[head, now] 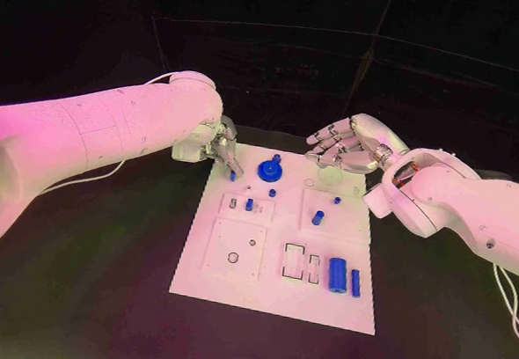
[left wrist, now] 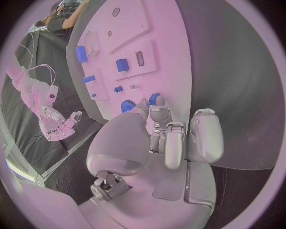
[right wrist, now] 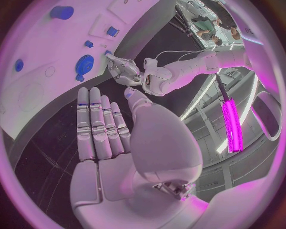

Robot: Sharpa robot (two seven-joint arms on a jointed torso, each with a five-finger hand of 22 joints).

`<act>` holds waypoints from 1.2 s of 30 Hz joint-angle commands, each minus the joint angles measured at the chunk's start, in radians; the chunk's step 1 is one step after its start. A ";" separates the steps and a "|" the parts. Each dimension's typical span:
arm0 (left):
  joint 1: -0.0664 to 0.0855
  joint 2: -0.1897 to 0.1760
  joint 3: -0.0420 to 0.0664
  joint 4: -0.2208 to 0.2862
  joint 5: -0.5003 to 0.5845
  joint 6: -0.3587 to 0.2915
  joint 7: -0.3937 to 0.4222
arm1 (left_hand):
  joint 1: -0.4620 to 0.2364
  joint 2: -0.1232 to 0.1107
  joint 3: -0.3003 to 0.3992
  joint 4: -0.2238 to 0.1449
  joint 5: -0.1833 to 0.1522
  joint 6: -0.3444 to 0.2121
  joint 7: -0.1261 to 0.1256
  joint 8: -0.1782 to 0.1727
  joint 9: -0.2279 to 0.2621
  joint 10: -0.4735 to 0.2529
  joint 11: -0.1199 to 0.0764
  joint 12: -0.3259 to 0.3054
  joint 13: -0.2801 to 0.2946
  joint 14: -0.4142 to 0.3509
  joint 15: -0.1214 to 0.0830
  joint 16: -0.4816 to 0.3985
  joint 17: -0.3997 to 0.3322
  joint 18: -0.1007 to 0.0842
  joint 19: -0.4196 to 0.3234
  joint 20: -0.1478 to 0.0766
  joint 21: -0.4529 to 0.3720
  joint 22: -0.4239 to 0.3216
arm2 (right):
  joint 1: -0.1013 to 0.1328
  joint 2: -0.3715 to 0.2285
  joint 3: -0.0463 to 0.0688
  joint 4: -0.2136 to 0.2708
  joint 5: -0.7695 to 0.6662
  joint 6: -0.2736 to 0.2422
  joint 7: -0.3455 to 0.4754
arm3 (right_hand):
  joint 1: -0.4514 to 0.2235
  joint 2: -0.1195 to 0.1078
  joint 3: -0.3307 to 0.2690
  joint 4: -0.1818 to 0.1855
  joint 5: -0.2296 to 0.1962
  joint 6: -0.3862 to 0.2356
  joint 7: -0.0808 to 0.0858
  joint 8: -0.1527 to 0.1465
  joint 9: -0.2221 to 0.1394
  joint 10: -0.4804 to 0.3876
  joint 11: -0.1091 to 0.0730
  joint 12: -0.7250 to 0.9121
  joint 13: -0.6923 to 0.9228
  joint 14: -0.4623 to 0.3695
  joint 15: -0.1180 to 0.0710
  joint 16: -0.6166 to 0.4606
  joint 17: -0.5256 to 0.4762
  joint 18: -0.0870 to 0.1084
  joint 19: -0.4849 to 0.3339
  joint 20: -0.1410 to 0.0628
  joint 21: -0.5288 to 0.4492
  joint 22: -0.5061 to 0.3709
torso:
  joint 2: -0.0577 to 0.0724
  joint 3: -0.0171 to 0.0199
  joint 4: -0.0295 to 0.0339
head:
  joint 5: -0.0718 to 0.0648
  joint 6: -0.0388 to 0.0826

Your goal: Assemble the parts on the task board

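We see the white task board (head: 273,298) lying lengthwise in the middle of the black table (head: 93,283), with the left hand (head: 217,146) at its far left corner and the right hand (head: 347,148) hovering over its far right corner.

The left hand points its fingers down at the board; a small blue peg (head: 233,175) stands directly under its fingertips. In the left wrist view we find this blue peg (left wrist: 154,98) between the tips of the thumb and a neighbouring finger, so we read the hand as pinching it, upright, at the board's far left edge.

The right hand holds nothing: in the right wrist view its fingers (right wrist: 98,126) lie straight and side by side, the palm bare, above the table just beyond the board's far edge.

Just right of the pinched peg we note a blue gear (head: 269,171) with a small blue piece beside it. Toward the board's middle stand a short blue peg (head: 250,204) on the left and a blue cylinder (head: 318,218) on the right. Near the right edge of the near half lie a large blue cylinder (head: 337,275) and, just right of it, a slim blue bar (head: 356,282). Between these and the board's left side we see a rectangular recess (head: 293,262).
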 commanded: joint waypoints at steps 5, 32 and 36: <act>-0.001 -0.003 0.000 0.005 -0.005 -0.004 0.000 | 0.084 0.024 0.093 -0.080 0.003 -0.008 -0.005 -0.012 -0.009 0.000 -0.004 -0.009 -0.008 0.106 -0.010 0.006 0.263 0.010 0.003 -0.007 0.000 -0.002 | 0.002 0.001 0.001 0.000 0.022 -0.010 0.018 | -0.003 -0.005 0.000 -0.007 0.005 -0.010 0.003 0.005 0.000 -0.008 0.004 0.005 -0.011 0.009 0.003 -0.011 -0.006 0.010 0.013 0.001 -0.012 -0.007 | 0.000 -0.0001 0.0004 | 0.000 -0.003; 0.002 -0.145 0.000 0.204 0.172 -0.194 0.024 | -0.115 -0.110 0.520 -0.217 0.258 -0.018 0.004 0.064 0.027 0.031 0.003 -0.009 -0.024 0.106 -0.001 0.006 0.263 0.011 0.006 0.002 -0.007 0.005 | 0.002 -0.001 0.001 -0.013 0.034 -0.011 0.018 | -0.009 -0.006 -0.003 -0.012 0.011 -0.020 0.006 0.011 -0.001 -0.017 0.008 0.011 -0.037 0.012 0.006 -0.032 -0.019 0.009 0.022 0.003 -0.036 -0.025 | -0.003 0.0013 0.0035 | 0.007 -0.004; 0.002 -0.187 -0.004 0.267 0.183 -0.230 0.024 | -0.123 -0.114 0.527 -0.219 0.269 -0.017 0.003 0.069 0.029 0.033 0.002 -0.008 -0.023 0.106 -0.002 0.006 0.263 0.010 0.007 0.002 -0.007 0.006 | 0.002 -0.002 0.001 -0.017 0.035 -0.010 0.018 | -0.010 -0.005 -0.004 -0.016 0.013 -0.027 0.009 0.014 -0.001 -0.026 0.011 0.013 -0.049 0.008 0.010 -0.044 -0.026 0.008 0.022 0.006 -0.049 -0.035 | -0.004 0.0012 0.0044 | 0.008 -0.004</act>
